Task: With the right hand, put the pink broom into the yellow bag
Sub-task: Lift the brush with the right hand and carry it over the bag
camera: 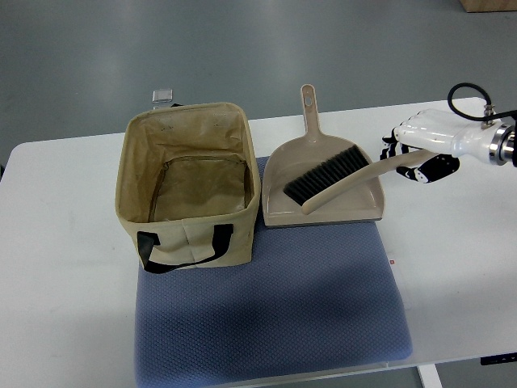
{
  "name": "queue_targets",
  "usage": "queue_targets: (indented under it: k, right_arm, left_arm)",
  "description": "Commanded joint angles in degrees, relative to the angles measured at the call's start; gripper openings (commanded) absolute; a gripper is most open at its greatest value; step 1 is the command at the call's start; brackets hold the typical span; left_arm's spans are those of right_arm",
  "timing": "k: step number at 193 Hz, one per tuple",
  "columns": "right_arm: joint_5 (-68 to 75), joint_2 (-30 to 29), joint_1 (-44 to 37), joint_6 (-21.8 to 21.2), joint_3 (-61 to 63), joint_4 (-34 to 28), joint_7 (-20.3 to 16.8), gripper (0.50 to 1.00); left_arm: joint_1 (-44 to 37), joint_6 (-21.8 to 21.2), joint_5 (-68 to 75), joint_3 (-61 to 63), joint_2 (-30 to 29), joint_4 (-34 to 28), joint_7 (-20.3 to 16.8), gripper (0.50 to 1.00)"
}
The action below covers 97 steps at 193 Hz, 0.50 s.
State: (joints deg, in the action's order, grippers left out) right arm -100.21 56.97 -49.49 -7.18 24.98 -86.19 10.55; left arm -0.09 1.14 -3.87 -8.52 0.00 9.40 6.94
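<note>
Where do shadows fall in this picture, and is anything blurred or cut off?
Top view: soft, even light; the bag shades its own inside, and the brush darkens the dustpan slightly; all looks sharp; the right hand arm is cut off at the edge.

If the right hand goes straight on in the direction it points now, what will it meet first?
The right hand, closed on the broom handle, points left and slightly toward the camera. Going on that way, it would probably meet the dustpan rim first, and the bag after that. Height above the dustpan is unclear from this view.

right hand point(424, 145) glossy white shell, black joints on the fingers, silver wrist ring behind it, black cable looping above
</note>
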Motion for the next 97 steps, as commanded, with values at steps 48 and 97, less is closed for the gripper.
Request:
queue_targets:
  k: [48,97]
  right_arm:
    - [0.10,4.90,-11.42,-0.12,0.16,1.02,1.32,0.500]
    - [-0.87,-9.34,-21.35,-5.04,-0.28,4.10,0.52,0.500]
  left_arm:
    - [0.00,0.00,0.00,0.00,0.00,0.00,0.00,1.000]
    - [0.00,0.00,0.00,0.00,0.00,0.00,0.00,1.000]
